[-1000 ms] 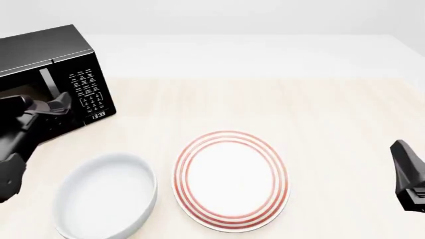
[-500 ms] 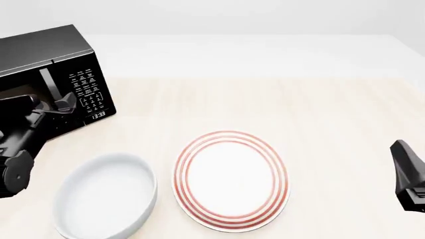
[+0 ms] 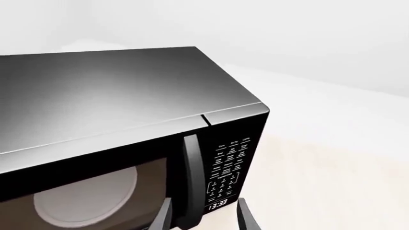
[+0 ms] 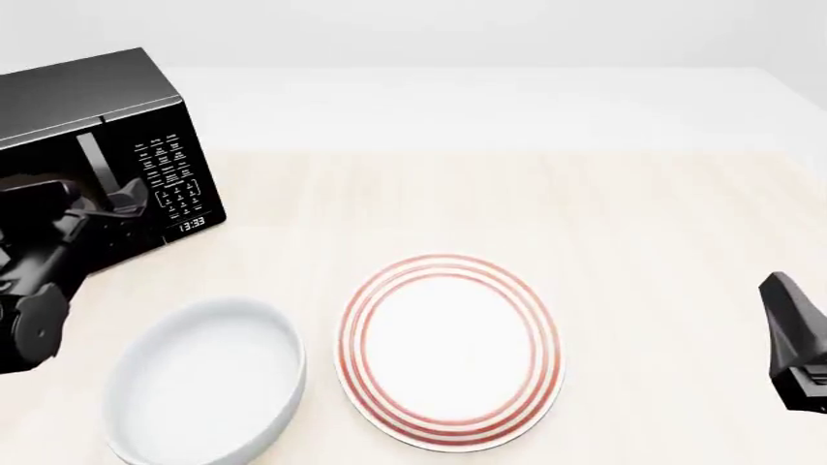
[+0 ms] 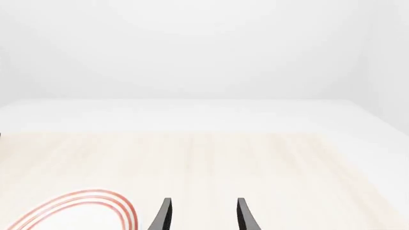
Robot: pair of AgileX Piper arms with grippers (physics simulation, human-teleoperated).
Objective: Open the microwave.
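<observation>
The microwave (image 4: 91, 111) is a black box at the table's far left, its door flush with the keypad panel. In the left wrist view its vertical bar handle (image 3: 190, 177) stands between my left gripper's (image 3: 203, 219) two fingers, close to one of them, and the white turntable (image 3: 86, 199) shows through the glass. From the front, the left gripper (image 4: 116, 206) is open right at the lower part of the handle (image 4: 93, 155). My right gripper (image 4: 778, 291) rests at the right edge, open and holding nothing (image 5: 203, 216).
A white bowl (image 4: 207, 380) sits at the front left, just below the left arm. A red-ringed white plate (image 4: 450, 349) lies at the front centre and its rim shows in the right wrist view (image 5: 96, 206). The light wooden tabletop (image 4: 621, 213) stretches right.
My left arm has shifted slightly closer to the microwave's front, bringing the gripper nearer the handle. The right arm, plate and bowl have not moved.
</observation>
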